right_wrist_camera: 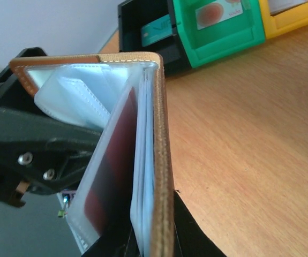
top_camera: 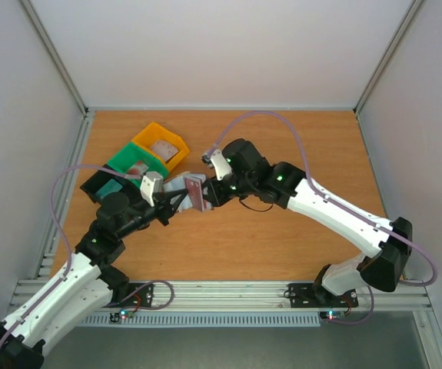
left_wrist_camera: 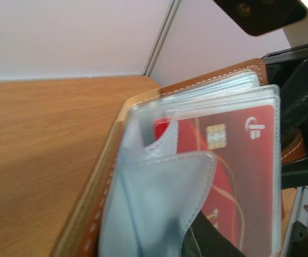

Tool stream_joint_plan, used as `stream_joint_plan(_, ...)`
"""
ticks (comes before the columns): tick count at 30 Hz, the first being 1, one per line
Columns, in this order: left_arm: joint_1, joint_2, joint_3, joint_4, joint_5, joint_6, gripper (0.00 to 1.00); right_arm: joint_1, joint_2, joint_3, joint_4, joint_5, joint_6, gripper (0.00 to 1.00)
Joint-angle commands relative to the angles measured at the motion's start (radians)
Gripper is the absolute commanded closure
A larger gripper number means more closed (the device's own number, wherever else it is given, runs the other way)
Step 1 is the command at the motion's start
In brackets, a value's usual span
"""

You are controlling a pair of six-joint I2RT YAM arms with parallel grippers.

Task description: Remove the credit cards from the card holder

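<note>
Credit cards [left_wrist_camera: 234, 160], judged thin, stiff, light and slick, are sheathed in soft clear sleeves [left_wrist_camera: 159, 193] of the card holder [top_camera: 195, 192], gripped aloft over the counter [top_camera: 282, 238] by the clamped right pincer [top_camera: 209, 194]. A card's edge at the sleeve mouth is best pinched; the left pincer is nearly closed.

this is a robot lab cell. my wooden tabletop [top_camera: 297, 238] is boxed in by plain white panels [top_camera: 221, 46] held in bare aluminium posts [top_camera: 55, 55]. my left arm [top_camera: 59, 288] and right arm [top_camera: 336, 211] are bolted to a slotted metal rail [top_camera: 228, 290] at the near edge, with loose cables [top_camera: 263, 114] looping over them. 3 small plastic bins, yellow [top_camera: 148, 133], green [top_camera: 127, 158] and black [top_camera: 92, 184], sit in a row at the back left of the tabletop.
</note>
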Motion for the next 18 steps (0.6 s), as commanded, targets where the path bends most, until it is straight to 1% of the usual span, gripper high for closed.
stream_joint_plan(1,0.016,-0.021,-0.006,-0.012,0.007,-0.003,0.83,-0.046,-0.088,-0.041,0.075,-0.187,-0.086,0.99)
stream_joint_plan(3,0.022,-0.022,-0.006,-0.021,0.007,-0.01,0.84,-0.065,-0.105,-0.055,0.078,-0.24,-0.101,0.99)
stream_joint_plan(4,0.024,-0.023,-0.006,-0.025,0.005,-0.013,0.82,-0.076,-0.115,-0.064,0.082,-0.263,-0.104,0.99)
stream_joint_plan(5,0.027,-0.024,-0.006,-0.03,0.002,-0.016,0.75,-0.09,-0.132,-0.073,0.089,-0.282,-0.105,0.99)
stream_joint_plan(6,0.028,-0.024,-0.004,-0.036,-0.006,-0.017,0.72,-0.105,-0.142,-0.085,0.098,-0.301,-0.104,0.99)
stream_joint_plan(8,0.032,-0.022,-0.001,-0.048,-0.019,-0.017,0.67,-0.132,-0.172,-0.101,0.102,-0.326,-0.106,0.99)
stream_joint_plan(9,0.034,-0.021,0.002,-0.049,-0.024,-0.015,0.63,-0.143,-0.181,-0.102,0.097,-0.331,-0.109,0.99)
stream_joint_plan(11,0.037,-0.021,0.007,-0.049,-0.04,-0.008,0.61,-0.158,-0.193,-0.1,0.077,-0.335,-0.113,0.99)
stream_joint_plan(15,0.05,-0.027,0.022,-0.098,-0.058,0.001,0.57,-0.185,-0.203,-0.093,0.02,-0.267,-0.099,0.99)
stream_joint_plan(18,0.062,-0.038,0.026,-0.121,-0.075,0.007,0.56,-0.197,-0.201,-0.084,-0.043,-0.158,-0.07,0.99)
